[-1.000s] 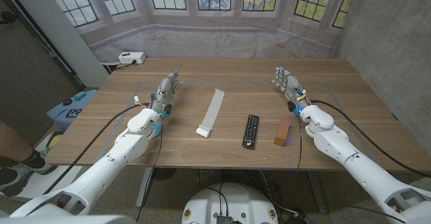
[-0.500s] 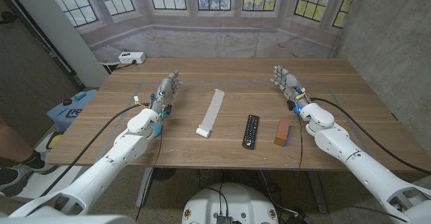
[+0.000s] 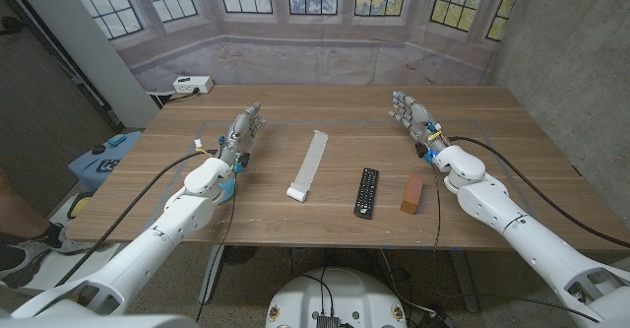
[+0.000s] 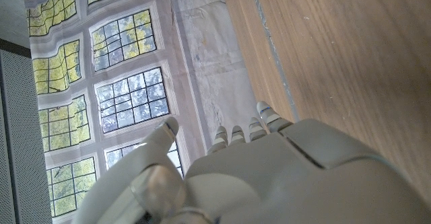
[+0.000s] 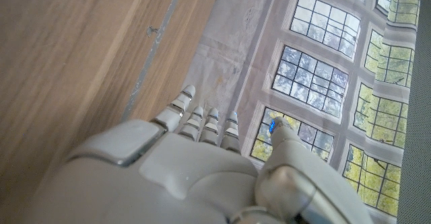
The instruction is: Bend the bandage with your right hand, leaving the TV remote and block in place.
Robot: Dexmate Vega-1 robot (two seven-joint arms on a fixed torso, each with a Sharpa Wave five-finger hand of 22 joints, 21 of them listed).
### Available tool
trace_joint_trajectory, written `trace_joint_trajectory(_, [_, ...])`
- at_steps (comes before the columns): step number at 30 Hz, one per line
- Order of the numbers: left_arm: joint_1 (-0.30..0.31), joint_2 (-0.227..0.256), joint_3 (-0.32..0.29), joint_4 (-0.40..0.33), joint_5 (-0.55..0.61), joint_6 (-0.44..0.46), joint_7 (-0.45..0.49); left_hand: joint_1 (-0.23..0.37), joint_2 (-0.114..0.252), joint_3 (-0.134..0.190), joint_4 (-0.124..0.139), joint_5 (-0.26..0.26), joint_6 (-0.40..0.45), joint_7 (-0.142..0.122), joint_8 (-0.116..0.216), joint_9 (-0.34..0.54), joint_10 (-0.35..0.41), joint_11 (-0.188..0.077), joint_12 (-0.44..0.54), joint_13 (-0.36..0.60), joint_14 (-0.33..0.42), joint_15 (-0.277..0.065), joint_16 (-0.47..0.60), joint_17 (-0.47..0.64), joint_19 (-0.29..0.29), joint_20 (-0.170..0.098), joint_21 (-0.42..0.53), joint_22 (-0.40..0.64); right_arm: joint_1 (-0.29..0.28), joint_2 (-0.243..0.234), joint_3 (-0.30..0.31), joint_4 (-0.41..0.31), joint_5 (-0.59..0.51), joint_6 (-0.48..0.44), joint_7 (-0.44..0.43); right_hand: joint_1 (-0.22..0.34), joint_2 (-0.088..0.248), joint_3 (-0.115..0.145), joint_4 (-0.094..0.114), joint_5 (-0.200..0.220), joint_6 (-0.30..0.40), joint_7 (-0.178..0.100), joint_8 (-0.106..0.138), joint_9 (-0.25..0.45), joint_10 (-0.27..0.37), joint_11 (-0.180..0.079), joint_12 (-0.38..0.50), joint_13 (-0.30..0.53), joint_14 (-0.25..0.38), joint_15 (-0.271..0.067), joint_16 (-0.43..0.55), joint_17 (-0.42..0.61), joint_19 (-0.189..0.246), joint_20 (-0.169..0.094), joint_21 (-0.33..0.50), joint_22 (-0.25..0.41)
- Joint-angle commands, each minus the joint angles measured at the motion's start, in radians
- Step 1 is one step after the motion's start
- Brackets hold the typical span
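Observation:
A long white bandage (image 3: 308, 164) lies unrolled near the middle of the wooden table (image 3: 325, 111), its folded end toward me. To its right a black TV remote (image 3: 366, 191) lies lengthwise, and right of that an orange-brown block (image 3: 412, 193). My right hand (image 3: 413, 117) hovers over the table's right side, beyond the block, fingers apart and holding nothing; its palm (image 5: 195, 177) shows in the right wrist view. My left hand (image 3: 244, 132) stays at the table's left, fingers extended, holding nothing, its palm (image 4: 269, 177) seen in the left wrist view.
A white power strip (image 3: 192, 85) sits on the table's far left corner. A blue object (image 3: 101, 161) stands off the table to the left. Bare wood lies between my right hand and the bandage.
My right hand has shifted slightly leftward and toward the table's far side. The left hand, bandage, remote and block have not moved.

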Motion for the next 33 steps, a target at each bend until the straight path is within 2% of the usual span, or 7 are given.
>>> trace_joint_trajectory(1, [-0.004, 0.012, -0.002, 0.013, 0.002, -0.01, -0.019, 0.013, 0.003, 0.007, -0.006, -0.001, -0.001, 0.007, 0.007, 0.004, 0.0, 0.0, 0.005, 0.003, -0.006, 0.002, 0.005, 0.002, 0.006, 0.006, -0.002, 0.006, 0.013, -0.012, -0.03, -0.041, -0.057, -0.008, -0.009, 0.015, -0.005, 0.004, -0.007, 0.003, 0.008, 0.002, 0.007, 0.004, 0.016, -0.002, 0.009, 0.003, 0.011, -0.028, 0.009, 0.002, 0.007, -0.023, 0.004, 0.004])
trace_joint_trajectory(13, [0.014, 0.017, -0.008, 0.001, 0.0, -0.025, -0.022, 0.018, 0.001, 0.009, -0.013, -0.002, -0.001, 0.006, 0.007, 0.004, 0.002, -0.001, 0.006, 0.003, -0.006, 0.003, 0.005, 0.002, 0.007, 0.006, -0.007, 0.006, 0.048, -0.041, -0.072, -0.086, -0.135, -0.059, -0.006, 0.03, -0.007, 0.009, -0.021, 0.003, 0.018, 0.008, 0.009, 0.004, 0.038, 0.006, 0.014, 0.003, 0.019, -0.03, 0.009, -0.001, 0.011, -0.026, 0.003, 0.004])
trace_joint_trajectory(33, [0.053, 0.025, -0.009, -0.047, 0.008, -0.017, 0.01, 0.027, 0.001, 0.013, -0.024, -0.002, -0.001, 0.005, 0.006, 0.004, 0.005, -0.002, 0.005, 0.003, -0.005, 0.004, 0.005, 0.001, 0.011, 0.007, -0.015, 0.006, 0.114, -0.072, -0.121, -0.118, -0.229, -0.117, 0.028, 0.036, -0.008, 0.009, -0.029, 0.001, 0.024, 0.011, 0.008, 0.004, 0.044, 0.002, 0.013, 0.003, 0.025, -0.03, 0.01, 0.0, 0.014, -0.027, 0.002, 0.004])
